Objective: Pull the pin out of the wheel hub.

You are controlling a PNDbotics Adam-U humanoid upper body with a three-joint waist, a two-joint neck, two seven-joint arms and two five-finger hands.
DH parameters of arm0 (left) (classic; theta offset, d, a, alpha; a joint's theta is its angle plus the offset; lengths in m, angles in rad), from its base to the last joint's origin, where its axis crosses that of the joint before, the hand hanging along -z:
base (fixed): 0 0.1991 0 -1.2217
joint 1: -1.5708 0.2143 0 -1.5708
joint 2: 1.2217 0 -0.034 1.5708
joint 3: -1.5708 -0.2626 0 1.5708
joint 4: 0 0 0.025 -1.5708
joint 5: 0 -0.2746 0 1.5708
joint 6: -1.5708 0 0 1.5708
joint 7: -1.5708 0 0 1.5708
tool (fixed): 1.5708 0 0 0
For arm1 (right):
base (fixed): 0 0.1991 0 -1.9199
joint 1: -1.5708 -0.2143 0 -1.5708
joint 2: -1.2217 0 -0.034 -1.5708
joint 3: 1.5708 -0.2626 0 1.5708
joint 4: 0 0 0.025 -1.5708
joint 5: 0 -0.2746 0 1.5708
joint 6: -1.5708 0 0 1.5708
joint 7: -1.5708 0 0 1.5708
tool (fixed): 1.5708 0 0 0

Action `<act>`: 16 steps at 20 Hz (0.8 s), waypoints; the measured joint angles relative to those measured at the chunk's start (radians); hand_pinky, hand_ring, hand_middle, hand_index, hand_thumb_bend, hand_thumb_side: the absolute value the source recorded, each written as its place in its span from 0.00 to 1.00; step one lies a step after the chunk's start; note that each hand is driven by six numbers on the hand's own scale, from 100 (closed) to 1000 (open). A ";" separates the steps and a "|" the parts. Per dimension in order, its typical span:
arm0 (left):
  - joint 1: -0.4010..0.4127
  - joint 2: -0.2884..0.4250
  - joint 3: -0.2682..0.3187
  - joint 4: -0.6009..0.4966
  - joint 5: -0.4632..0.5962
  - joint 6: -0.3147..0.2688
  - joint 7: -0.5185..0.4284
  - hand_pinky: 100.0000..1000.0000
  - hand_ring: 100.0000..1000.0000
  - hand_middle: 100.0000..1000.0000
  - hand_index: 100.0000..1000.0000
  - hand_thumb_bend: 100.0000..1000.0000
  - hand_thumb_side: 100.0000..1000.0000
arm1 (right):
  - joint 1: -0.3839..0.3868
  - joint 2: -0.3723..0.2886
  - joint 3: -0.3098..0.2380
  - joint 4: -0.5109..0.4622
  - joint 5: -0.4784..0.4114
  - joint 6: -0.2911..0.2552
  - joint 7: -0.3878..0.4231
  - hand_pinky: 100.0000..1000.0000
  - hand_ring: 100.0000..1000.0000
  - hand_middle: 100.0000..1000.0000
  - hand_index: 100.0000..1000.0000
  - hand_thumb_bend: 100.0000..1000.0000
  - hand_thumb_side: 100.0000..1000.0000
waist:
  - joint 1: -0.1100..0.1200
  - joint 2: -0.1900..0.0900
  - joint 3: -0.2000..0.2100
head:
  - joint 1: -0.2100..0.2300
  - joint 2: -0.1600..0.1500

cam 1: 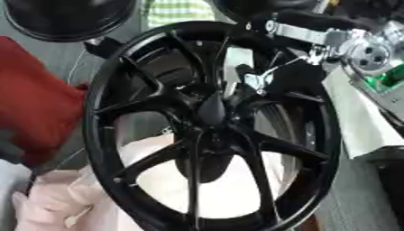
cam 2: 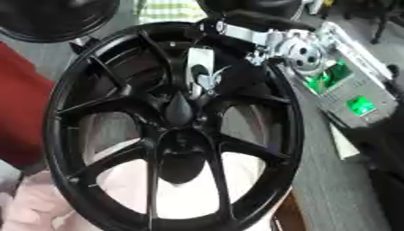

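Wheel hub (cam 1: 211, 110) just below fingers (cam 1: 254, 81)

A black spoked wheel (cam 2: 170, 131) is seen filling most of the frame, with its spokes meeting at a dark, pointed hub (cam 2: 178, 110) at the middle. The robot's right arm (cam 2: 268, 38), black with silver joints, is brought in from the upper right across the wheel's rim. Its right hand (cam 2: 201, 74) is held just above the hub, between two upper spokes; whether the fingers are curled cannot be made out. A pale pink cloth (cam 2: 31, 203) is seen under the wheel at the lower left. Green panels (cam 2: 347, 90) on the robot's right arm are seen to the right, and a red object (cam 2: 20, 108) at the left edge.
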 measured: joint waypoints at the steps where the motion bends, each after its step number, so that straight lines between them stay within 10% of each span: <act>1: 0.000 0.000 0.000 0.000 0.000 0.000 0.000 0.56 0.58 0.48 0.71 0.00 0.79 | 0.000 0.000 0.000 0.004 -0.001 0.000 -0.001 1.00 1.00 0.90 0.97 0.00 0.22 | 0.000 0.002 0.000 | -0.001 0.000; 16: 0.000 -0.002 -0.001 0.000 -0.012 0.002 -0.002 0.56 0.58 0.48 0.71 0.00 0.80 | 0.000 0.009 -0.009 0.041 -0.058 0.010 -0.010 1.00 1.00 0.90 0.97 0.00 0.21 | 0.000 0.009 0.006 | -0.006 -0.015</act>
